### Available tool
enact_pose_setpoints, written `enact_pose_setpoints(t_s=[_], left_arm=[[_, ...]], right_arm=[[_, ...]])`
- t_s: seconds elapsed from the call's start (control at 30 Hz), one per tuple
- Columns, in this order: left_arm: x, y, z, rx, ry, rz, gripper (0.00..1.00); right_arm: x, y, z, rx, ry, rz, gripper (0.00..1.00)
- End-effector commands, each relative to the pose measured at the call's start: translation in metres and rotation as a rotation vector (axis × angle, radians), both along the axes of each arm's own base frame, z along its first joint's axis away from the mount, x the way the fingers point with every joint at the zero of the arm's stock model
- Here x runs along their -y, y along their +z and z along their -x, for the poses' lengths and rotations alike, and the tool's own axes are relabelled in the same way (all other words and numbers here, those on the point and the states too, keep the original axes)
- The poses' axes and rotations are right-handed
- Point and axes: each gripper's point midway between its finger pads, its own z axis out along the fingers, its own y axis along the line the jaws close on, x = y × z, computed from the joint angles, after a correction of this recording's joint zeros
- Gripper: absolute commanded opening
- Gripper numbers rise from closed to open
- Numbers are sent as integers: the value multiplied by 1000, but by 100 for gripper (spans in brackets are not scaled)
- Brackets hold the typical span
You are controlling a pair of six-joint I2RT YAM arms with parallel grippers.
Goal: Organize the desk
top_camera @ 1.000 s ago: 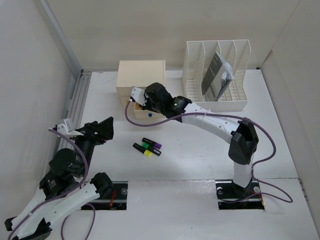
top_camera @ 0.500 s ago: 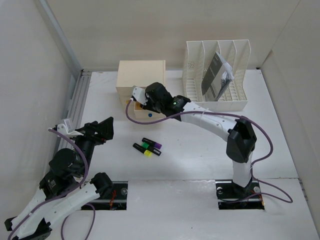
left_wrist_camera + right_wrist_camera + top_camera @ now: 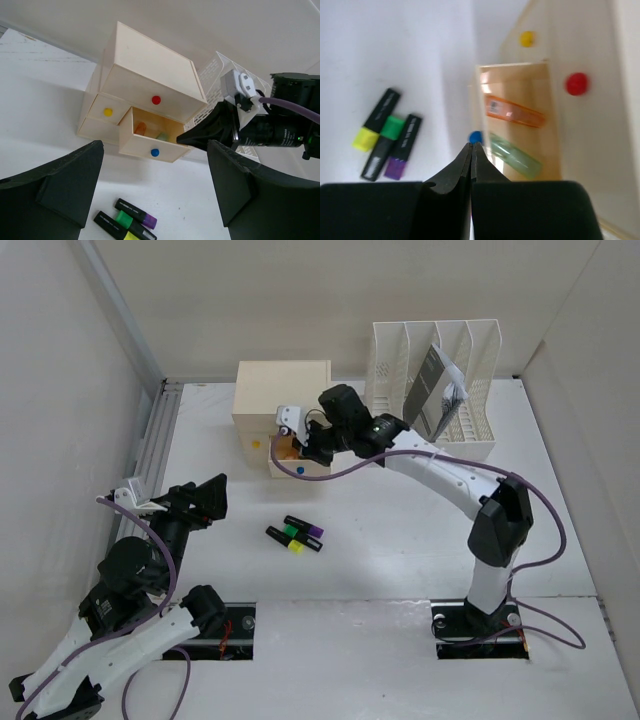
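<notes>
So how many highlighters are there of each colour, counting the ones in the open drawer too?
Yellow highlighter: 1
Green highlighters: 2
Purple highlighter: 1
Orange highlighter: 1
Total: 5

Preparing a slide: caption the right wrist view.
Shut right pincer over the open blue-knobbed drawer, orange highlighter and green highlighter inside; three highlighters lie on the desk.

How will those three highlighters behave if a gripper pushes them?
The three highlighters look stiff and light, likely sliding easily on the smooth desk. Lying loose side by side, they would probably scatter or roll rather than move together.
</notes>
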Motion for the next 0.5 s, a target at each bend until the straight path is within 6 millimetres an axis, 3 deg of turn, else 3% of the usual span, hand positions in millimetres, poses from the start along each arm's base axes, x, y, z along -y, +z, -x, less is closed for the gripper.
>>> enact_pose_setpoints(t_s=[0.0,0.1,0.17,0.27,0.47], left_arm=[[-1,6,0,23,3,28,82],[-1,6,0,23,3,28,82],[-1,6,0,23,3,28,82],[-1,6,0,23,3,28,82],[-1,6,0,23,3,28,82]], right_arm=[[-13,-13,49,-157,272,-6,0],[-13,-35,49,-219,272,54,0],[-14,-38,41,-209,241,64,0],[-14,-35,18,-161,118,66,0],[8,-47,-45,1,-270,132,0]])
